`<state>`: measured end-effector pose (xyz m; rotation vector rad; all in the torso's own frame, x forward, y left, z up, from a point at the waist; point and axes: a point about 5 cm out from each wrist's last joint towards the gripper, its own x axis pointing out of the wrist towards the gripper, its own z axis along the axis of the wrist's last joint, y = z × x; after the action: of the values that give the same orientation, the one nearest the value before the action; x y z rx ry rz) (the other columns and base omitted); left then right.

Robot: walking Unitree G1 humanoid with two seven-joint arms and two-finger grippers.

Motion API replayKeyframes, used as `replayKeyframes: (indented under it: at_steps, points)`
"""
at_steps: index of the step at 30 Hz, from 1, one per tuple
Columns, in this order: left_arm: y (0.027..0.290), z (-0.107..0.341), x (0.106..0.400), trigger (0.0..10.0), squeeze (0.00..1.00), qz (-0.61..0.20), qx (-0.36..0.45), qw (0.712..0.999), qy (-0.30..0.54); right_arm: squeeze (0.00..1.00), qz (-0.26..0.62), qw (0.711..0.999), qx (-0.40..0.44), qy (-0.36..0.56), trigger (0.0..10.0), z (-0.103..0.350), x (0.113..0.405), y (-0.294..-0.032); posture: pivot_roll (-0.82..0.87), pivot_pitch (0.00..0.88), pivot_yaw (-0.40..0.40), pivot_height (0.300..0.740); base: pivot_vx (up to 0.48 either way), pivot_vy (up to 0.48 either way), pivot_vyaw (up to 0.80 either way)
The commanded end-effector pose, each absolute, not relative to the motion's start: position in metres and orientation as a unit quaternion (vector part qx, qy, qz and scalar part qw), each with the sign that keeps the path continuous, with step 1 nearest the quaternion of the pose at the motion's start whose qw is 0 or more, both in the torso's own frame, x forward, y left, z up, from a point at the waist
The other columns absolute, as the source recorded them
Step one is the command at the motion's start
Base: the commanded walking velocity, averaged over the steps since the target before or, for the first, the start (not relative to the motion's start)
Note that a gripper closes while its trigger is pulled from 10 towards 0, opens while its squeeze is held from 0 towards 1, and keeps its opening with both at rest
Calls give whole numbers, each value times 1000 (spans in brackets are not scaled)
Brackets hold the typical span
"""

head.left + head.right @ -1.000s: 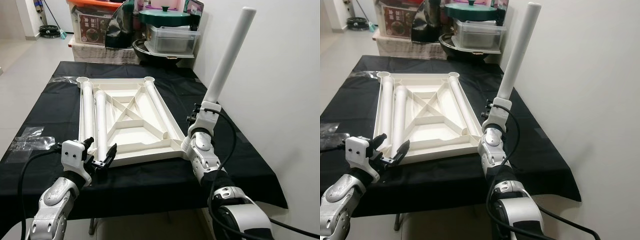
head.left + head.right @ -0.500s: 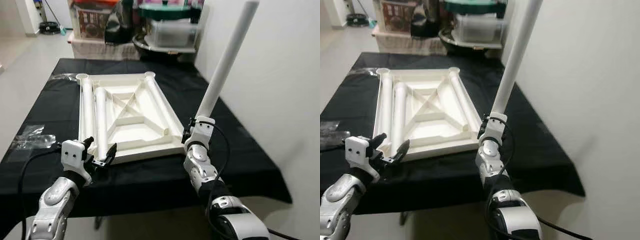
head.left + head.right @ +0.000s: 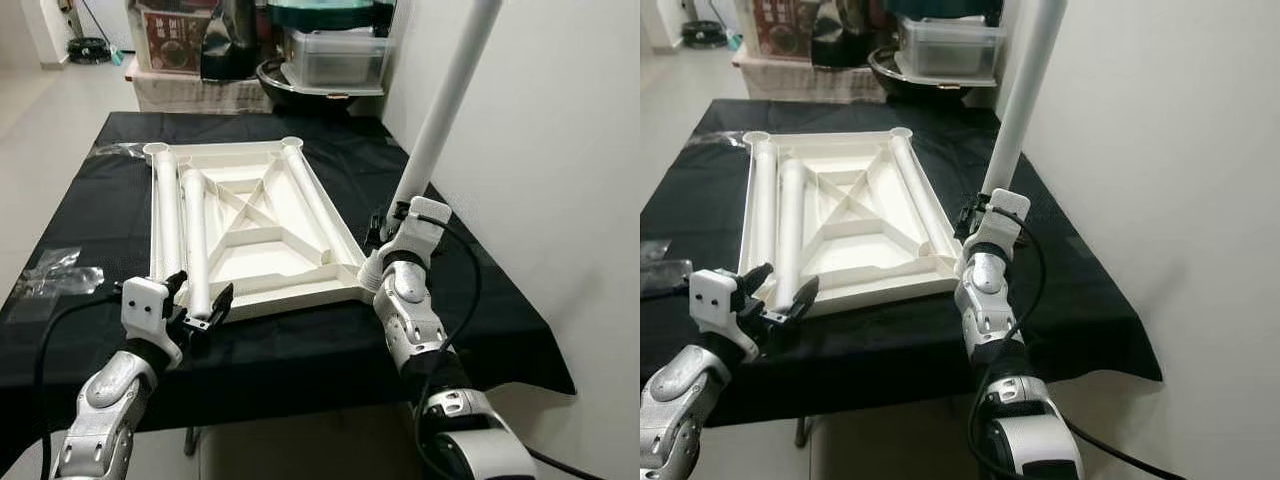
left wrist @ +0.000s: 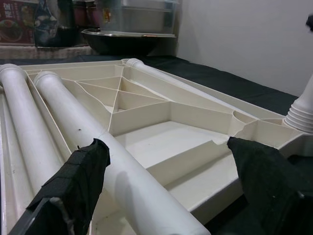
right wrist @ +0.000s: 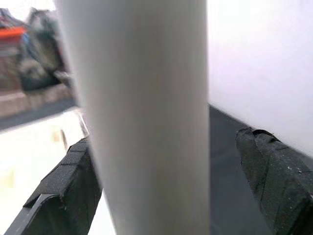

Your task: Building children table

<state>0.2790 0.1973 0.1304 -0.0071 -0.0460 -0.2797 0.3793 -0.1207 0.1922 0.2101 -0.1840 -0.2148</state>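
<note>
A white plastic tabletop [image 3: 290, 300] lies upside down on the black-clothed table. Three white legs lie inside it: two side by side on the left [image 3: 165, 220] [image 3: 195, 240] and one along the right rib [image 3: 315, 205]. Another leg [image 3: 445, 100] stands tilted in the near right corner, its threaded end [image 4: 303, 117] at the socket. My right gripper [image 3: 400, 212] is around this leg near its base, one finger [image 5: 63, 186] against it and a gap at the other, so it is open. My left gripper [image 3: 200, 298] hovers open at the tabletop's near edge, by the end of a lying leg [image 4: 122, 186].
The white wall [image 3: 560, 150] is close on the right of the upright leg. Pots, a clear lidded box [image 3: 335, 55] and other clutter stand behind the table. Crumpled plastic wrap [image 3: 55, 275] lies on the cloth at the left. The table's near edge is just below my grippers.
The camera has shifted a little. My right wrist has turned about the upright leg, which stays tilted in its corner. The left gripper has kept its place and stays open.
</note>
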Motion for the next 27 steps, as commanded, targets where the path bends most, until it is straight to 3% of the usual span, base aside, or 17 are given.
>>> replayKeyframes:
  at_steps: [1, 8, 10, 11, 19, 27]
  points:
    - [194, 127, 280, 10000, 0, -145, -10, 989, -18, 1000, -89, 987, 102, -91, 10000, 195, 380, -122, 42, 0, -97, 740, 0, 0, 0]
    - [194, 126, 281, 10000, 0, -147, -12, 989, -18, 1000, -55, 993, 71, -74, 10000, 202, 391, -142, 39, 0, -96, 740, 0, 0, 0]
    - [193, 126, 281, 10000, 0, -147, -12, 989, -18, 141, -46, 995, 57, -65, 10000, 203, 395, -150, 42, 0, -97, 740, 0, 0, 0]
    - [193, 126, 281, 10000, 0, -148, -12, 989, -18, 0, -38, 996, 52, -61, 10000, 204, 397, -154, 43, 0, -96, 740, 0, 0, 0]
    - [194, 126, 280, 10000, 0, -147, -11, 989, -17, 0, 1, 998, 47, -43, 10000, 208, 405, -166, 47, 0, -100, 740, 0, 0, 0]
    - [194, 123, 277, 10000, 0, -146, -12, 989, -15, 0, 130, 986, 98, -26, 10000, 226, 411, -174, 50, 0, -109, 740, 0, 0, 0]
